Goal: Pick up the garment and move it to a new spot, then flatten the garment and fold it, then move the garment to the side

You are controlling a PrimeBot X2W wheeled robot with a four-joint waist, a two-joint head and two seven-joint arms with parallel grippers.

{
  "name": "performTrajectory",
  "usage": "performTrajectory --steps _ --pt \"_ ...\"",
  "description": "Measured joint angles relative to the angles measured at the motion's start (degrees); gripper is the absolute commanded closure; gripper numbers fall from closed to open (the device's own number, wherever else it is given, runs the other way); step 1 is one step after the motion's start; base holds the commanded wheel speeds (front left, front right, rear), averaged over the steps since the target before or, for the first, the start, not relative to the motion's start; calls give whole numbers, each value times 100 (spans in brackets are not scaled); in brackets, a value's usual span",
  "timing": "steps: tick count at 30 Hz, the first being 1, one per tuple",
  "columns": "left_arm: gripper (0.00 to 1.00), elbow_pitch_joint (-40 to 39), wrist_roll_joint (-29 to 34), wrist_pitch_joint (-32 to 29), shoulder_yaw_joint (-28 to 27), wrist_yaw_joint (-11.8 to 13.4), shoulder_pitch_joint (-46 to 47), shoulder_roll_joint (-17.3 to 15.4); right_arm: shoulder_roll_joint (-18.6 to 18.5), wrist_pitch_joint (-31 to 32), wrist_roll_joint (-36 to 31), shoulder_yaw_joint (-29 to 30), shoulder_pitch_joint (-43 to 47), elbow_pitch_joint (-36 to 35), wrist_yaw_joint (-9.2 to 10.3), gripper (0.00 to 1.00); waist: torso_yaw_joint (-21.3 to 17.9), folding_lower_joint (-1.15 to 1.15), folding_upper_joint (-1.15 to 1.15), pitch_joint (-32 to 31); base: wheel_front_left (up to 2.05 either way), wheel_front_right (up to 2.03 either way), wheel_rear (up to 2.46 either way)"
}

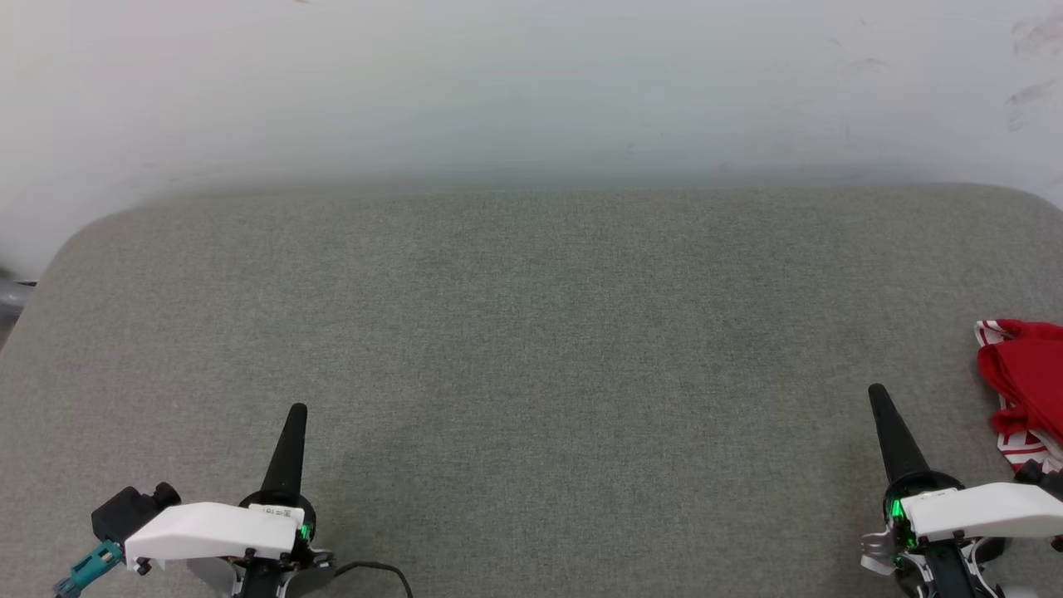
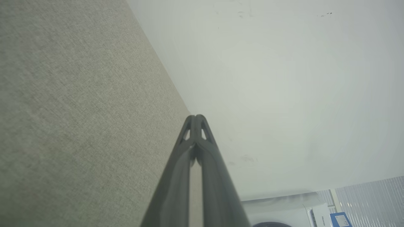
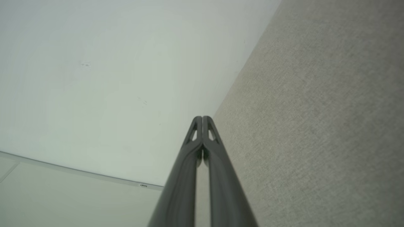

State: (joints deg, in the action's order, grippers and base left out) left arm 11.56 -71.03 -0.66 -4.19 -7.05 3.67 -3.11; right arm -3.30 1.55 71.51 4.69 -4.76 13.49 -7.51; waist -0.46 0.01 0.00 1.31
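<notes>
red garment (image 1: 1030,374) w/ red-white striped trim, grey-green table (image 1: 531,349), white wall (image 1: 498,83).

Desk (image 1: 531,332): grey-green woven fabric, far corners rounded, running ahead of the left fingers (image 1: 286,453) and the right fingers (image 1: 893,436). Beyond their tips I see it meet a white wall (image 1: 531,83). Dark scuff marks (image 1: 1030,91) sit on the wall, far ahead and outboard of the right fingers. A grey object (image 1: 10,297), too cropped to identify, lies off the desk edge outboard of the left fingers.

Left wrist view, right of the fingers' base: a white appliance (image 2: 277,206), a blue-and-white box (image 2: 341,219), and a slatted white panel (image 2: 372,195).

Right wrist view, left of the fingers: a pale strip (image 3: 79,172) with a small label (image 3: 143,185), which I cannot read.
</notes>
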Motion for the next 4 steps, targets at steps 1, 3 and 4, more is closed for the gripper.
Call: performTrajectory --steps 1,3,4 --pt "100 4 -58 -19 -5 -1 4 0 1 4 56 4 -1 1 0 100 1 0 0 -2 0 0 0" --pt "100 23 -168 -42 -13 -1 8 0 1 43 152 14 -3 3 0 100 3 0 0 -7 0 0 0" --pt "100 29 -220 -59 -18 -1 10 0 3 53 202 16 -4 4 0 100 4 0 0 -9 0 0 0"
